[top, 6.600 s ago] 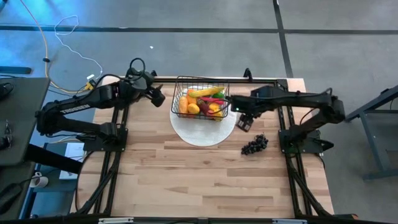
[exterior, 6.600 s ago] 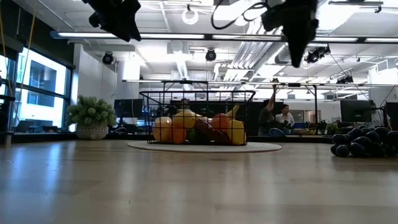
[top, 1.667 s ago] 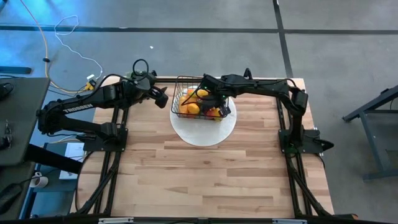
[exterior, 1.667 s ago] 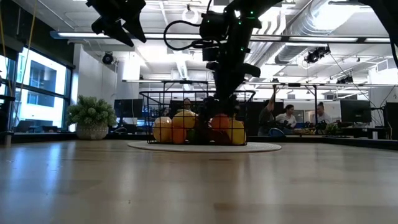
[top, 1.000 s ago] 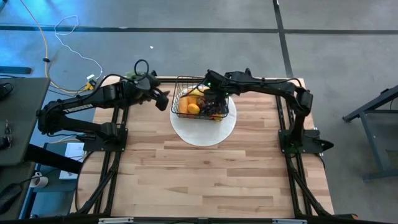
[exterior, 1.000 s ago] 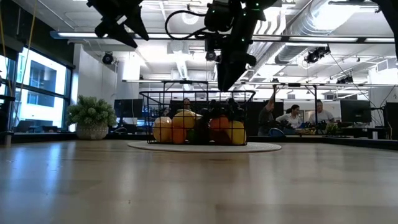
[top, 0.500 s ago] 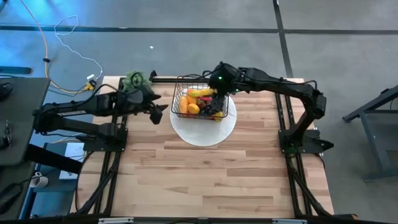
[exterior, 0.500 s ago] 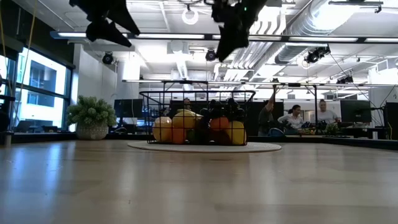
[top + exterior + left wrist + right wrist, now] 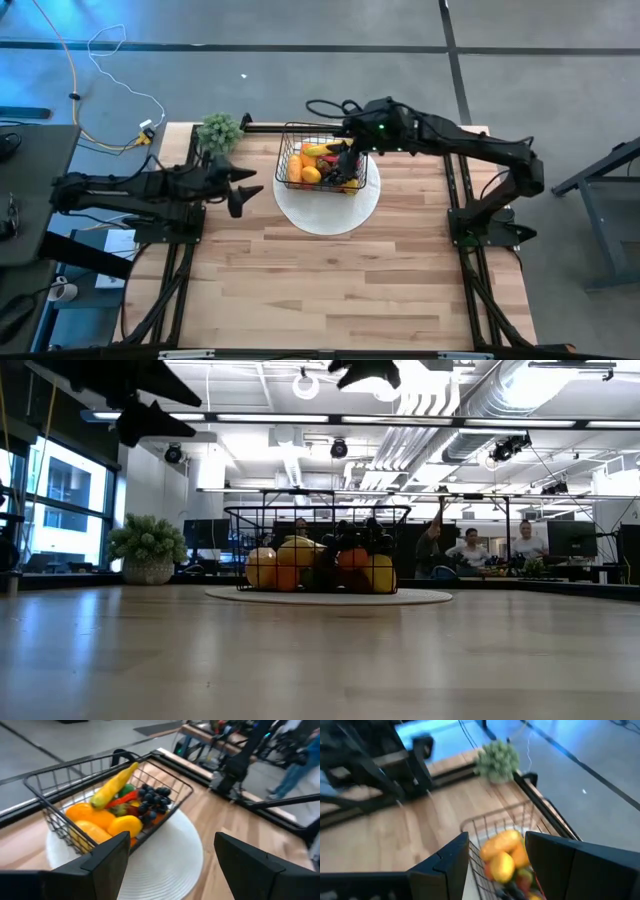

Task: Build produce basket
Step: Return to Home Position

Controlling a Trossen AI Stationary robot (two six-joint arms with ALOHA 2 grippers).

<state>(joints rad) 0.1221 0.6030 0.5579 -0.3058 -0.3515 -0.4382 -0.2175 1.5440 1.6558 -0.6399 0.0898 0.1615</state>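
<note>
Loading stage, apparently complete. The small rectangular black wire-mesh basket [image 9: 300, 525] stands on a round white plate [image 9: 325, 215] toward the far side of the pale wooden bench [image 9: 330, 290]. It holds a yellow toy banana [image 9: 115, 785], a dark bunch of toy grapes [image 9: 155, 800], a yellow lemon [image 9: 125, 826], an orange fruit [image 9: 82, 812] and a red chilli [image 9: 125, 798]. No produce shows loose on the bench, so what is left is judged to be only parking the arms. The left claw [image 9: 171, 836], fingers spread and empty, hangs over bare bench beside the plate and clear of the basket, which it faces. The right claw [image 9: 496, 835], also spread and empty, is well above the basket's rim and touches nothing.
</note>
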